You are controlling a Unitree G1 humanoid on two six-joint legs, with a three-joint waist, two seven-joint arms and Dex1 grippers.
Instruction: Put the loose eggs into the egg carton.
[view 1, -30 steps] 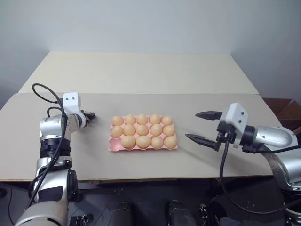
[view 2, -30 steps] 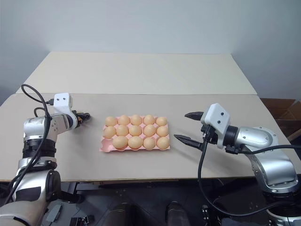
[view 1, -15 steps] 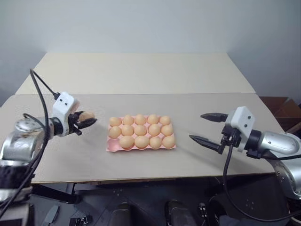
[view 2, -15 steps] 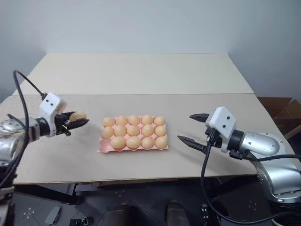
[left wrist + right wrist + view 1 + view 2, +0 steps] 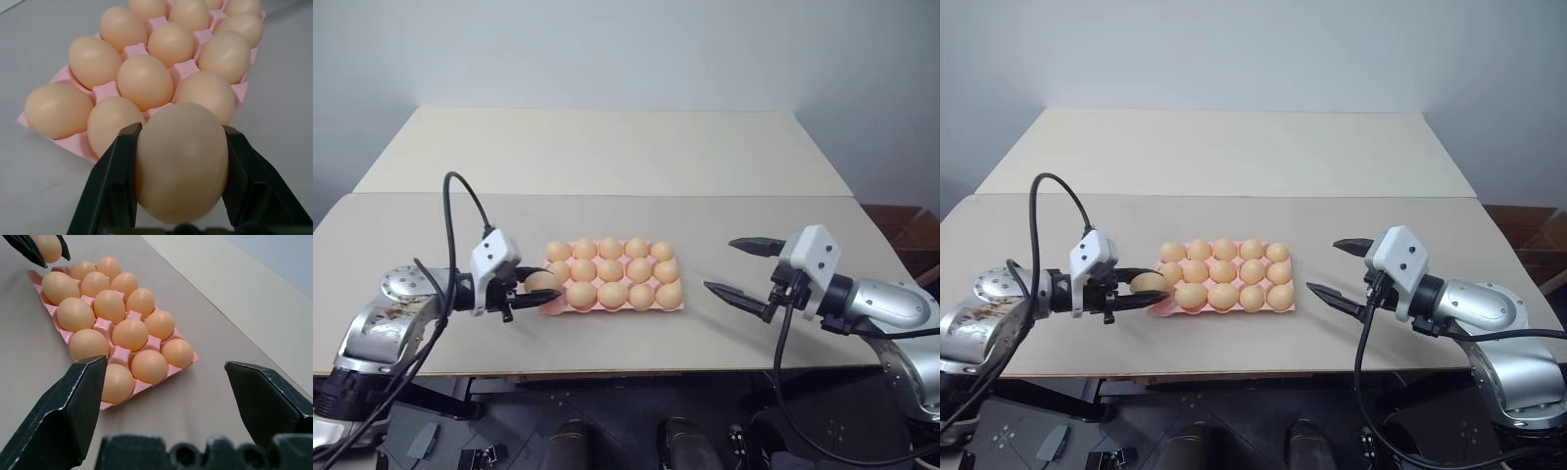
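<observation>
On beige table (image 5: 607, 157), left gripper (image 5: 530, 289) clasps egg (image 5: 543, 282); right gripper (image 5: 742, 267) gapes

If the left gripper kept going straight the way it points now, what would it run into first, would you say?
Most likely the egg carton: the left gripper, shut on an egg, points at the carton's near left corner. The eggs already seated there look first in line, though depth is hard to judge.

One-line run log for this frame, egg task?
left gripper: shut on egg, at carton's near-left corner | right gripper: open, empty, right of egg carton | carton: 14 eggs seated, near-left cup hidden
</observation>
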